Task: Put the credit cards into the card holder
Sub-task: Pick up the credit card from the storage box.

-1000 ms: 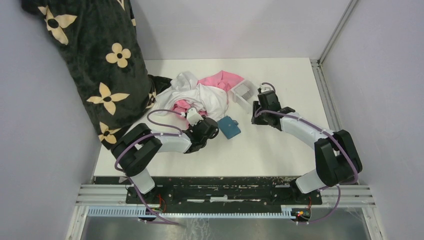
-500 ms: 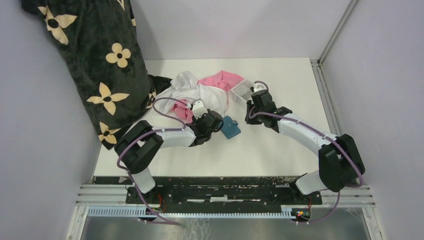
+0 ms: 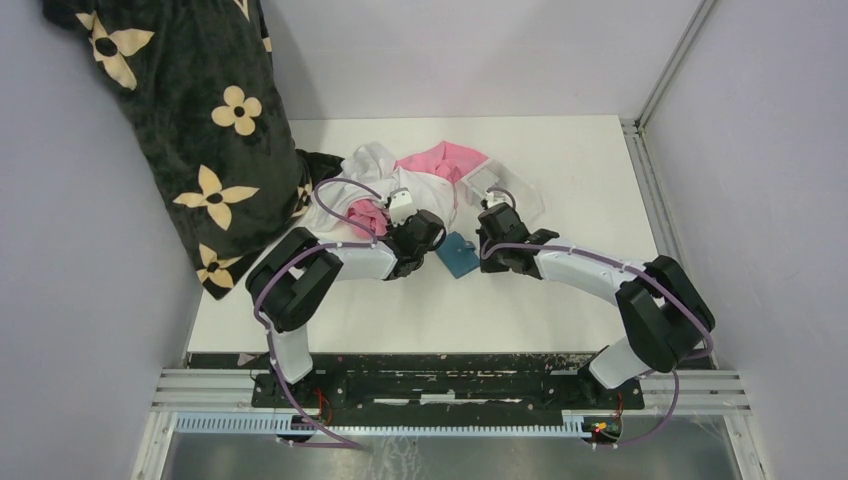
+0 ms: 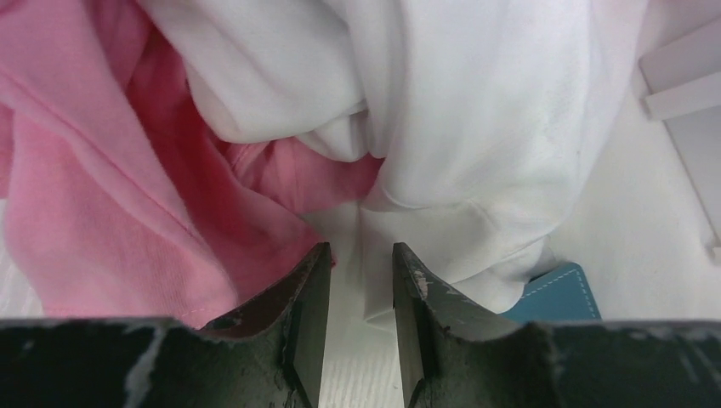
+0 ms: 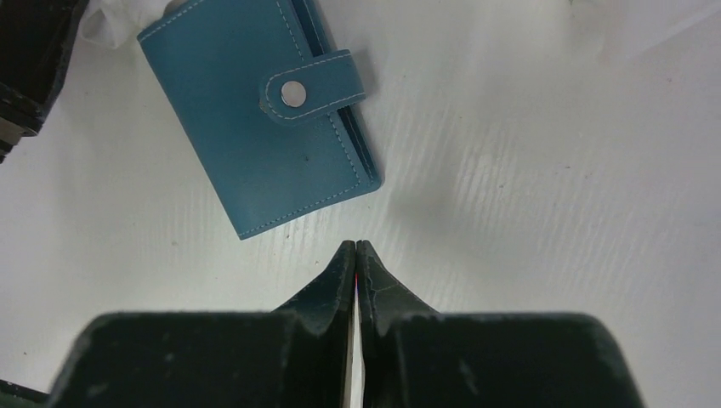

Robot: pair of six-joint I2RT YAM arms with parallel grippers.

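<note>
Arms (image 3: 590, 268) fold inward mid-worktop (image 3: 570, 150); left tool (image 4: 359, 255) slightly parted at clothes (image 4: 468, 110), right tool (image 5: 355, 246) closed and empty by card holder (image 5: 255, 127).

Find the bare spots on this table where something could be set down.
Bare table: right of the right arm up to the side rail; behind the clothes pile along the back wall; between the card holder and the near edge. Crowded: the centre, where arms, holder and clothes meet.

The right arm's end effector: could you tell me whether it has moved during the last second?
Yes, the right end effector moved left, toward the teal-blue fold-over wallet.
</note>
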